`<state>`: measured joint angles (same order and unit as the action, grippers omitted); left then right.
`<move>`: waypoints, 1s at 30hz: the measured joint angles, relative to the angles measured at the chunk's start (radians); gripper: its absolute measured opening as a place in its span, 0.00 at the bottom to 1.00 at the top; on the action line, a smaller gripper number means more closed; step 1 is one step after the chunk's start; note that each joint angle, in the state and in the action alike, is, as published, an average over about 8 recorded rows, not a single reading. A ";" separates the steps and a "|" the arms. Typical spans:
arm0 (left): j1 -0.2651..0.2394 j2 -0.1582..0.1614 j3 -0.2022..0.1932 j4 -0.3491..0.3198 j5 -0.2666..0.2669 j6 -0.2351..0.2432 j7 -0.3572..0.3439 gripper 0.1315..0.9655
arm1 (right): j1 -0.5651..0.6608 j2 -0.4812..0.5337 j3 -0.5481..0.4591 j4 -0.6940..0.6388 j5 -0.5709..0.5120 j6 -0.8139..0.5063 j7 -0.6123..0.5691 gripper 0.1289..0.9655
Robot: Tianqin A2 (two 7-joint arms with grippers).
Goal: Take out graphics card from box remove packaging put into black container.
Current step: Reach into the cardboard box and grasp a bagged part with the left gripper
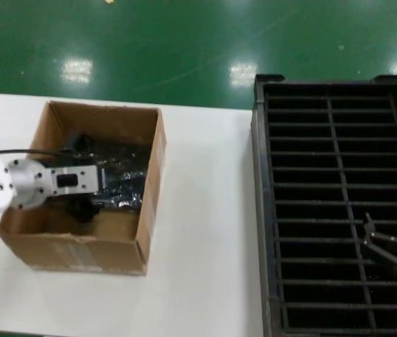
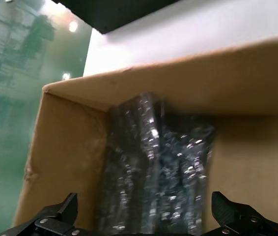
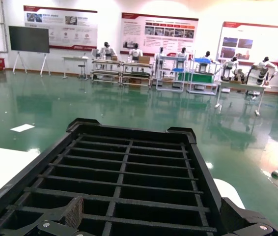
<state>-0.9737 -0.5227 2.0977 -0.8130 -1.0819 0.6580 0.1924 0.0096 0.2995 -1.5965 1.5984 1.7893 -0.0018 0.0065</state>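
My left gripper [image 2: 144, 216] hangs wide open and empty inside the box [image 1: 149, 189], just above the bagged graphics card [image 2: 153, 167] on its floor. If I close on loose bag, it could slip free. My right gripper [image 1: 384, 246] waits open over the black container [image 1: 261, 210].

a: where's your left gripper [image 1: 86, 203]?

b: your left arm comes in from the left edge of the head view, wrist level, its gripper [image 2: 146, 216] pointing down with fingers [image 2: 63, 211] spread wide apart.

a: and your right gripper [image 1: 381, 246]?

b: low on the right side, parked. its dark fingers [image 3: 72, 211] are also spread wide, nothing between them.
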 joint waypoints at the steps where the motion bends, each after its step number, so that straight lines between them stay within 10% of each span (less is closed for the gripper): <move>1: -0.016 0.008 0.007 0.024 0.008 -0.002 0.014 0.98 | 0.000 0.000 0.000 0.000 0.000 0.000 0.000 1.00; 19: -0.098 0.069 0.028 0.212 0.009 -0.051 0.150 0.84 | 0.000 0.000 0.000 0.000 0.000 0.000 0.000 1.00; 30: -0.111 0.092 0.014 0.289 -0.040 -0.076 0.228 0.57 | 0.000 0.000 0.000 0.000 0.000 0.000 0.000 1.00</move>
<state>-1.0842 -0.4305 2.1116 -0.5237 -1.1214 0.5825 0.4206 0.0096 0.2995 -1.5965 1.5984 1.7891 -0.0018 0.0067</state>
